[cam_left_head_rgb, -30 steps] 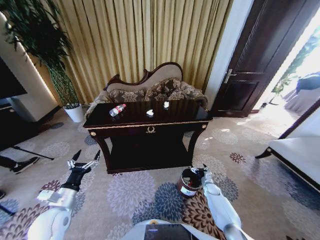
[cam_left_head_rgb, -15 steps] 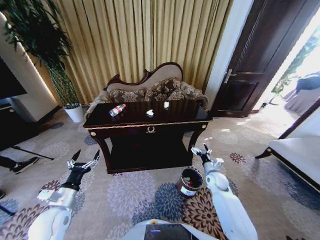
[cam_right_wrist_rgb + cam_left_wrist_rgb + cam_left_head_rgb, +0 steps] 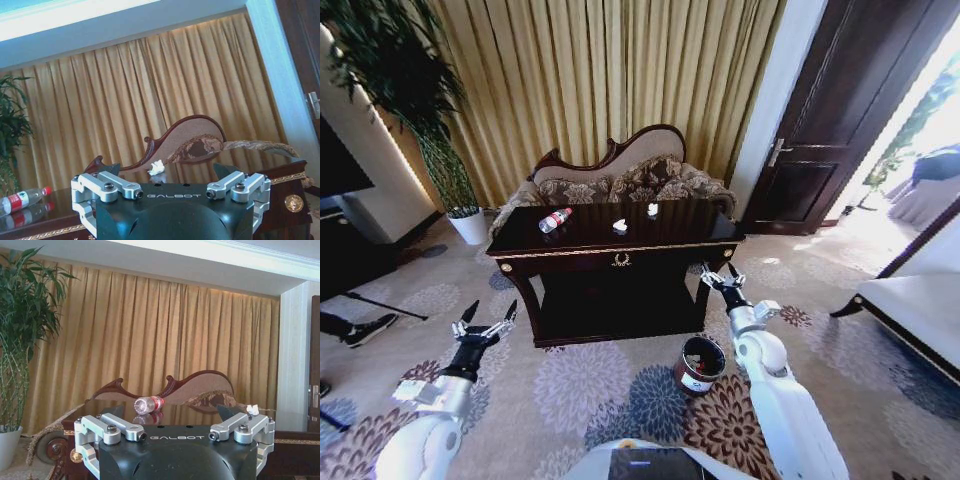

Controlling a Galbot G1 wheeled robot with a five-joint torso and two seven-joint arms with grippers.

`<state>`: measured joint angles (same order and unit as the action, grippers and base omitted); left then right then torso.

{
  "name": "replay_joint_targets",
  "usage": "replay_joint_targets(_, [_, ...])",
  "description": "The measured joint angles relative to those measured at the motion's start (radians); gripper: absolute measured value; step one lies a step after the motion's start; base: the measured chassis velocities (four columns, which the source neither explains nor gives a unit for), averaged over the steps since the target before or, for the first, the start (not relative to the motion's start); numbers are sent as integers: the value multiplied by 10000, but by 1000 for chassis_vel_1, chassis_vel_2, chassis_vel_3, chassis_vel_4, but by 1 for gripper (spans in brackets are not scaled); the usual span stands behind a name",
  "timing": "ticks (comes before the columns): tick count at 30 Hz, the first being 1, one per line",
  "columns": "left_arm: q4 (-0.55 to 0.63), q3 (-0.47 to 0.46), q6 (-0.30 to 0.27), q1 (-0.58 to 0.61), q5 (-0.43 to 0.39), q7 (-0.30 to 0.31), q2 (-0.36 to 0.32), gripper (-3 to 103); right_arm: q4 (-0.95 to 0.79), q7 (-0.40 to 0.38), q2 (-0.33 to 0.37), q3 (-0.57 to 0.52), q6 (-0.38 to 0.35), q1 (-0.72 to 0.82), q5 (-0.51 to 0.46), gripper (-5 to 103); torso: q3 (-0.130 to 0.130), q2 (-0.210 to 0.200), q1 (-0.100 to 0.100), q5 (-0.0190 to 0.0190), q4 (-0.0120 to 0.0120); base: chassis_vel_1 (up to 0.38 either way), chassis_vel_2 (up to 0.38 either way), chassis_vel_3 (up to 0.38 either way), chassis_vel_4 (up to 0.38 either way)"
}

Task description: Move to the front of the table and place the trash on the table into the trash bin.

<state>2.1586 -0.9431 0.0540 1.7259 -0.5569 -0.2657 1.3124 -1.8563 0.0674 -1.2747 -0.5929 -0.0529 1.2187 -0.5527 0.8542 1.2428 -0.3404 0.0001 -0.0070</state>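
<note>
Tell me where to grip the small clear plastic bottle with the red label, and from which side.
Grip the clear plastic bottle across its labelled middle, coming from above. It lies on its side on the dark glossy wooden table, red cap pointing away, so the round body offers opposing sides.

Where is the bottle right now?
In the head view the bottle lies on its side at the left end of the table, left of the white scraps and in front of the bench.

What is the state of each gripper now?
Left gripper: open, holding nothing.
Right gripper: open, holding nothing, raised beside the table.
</note>
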Motion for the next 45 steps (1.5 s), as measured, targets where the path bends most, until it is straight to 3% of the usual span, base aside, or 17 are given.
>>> replay_joint_targets(45, [-111, 62, -6, -86, 83, -21, -37, 100, 97, 559, -194, 285, 69, 66, 605, 100, 0, -1, -1, 0, 0, -67, 69, 70, -70])
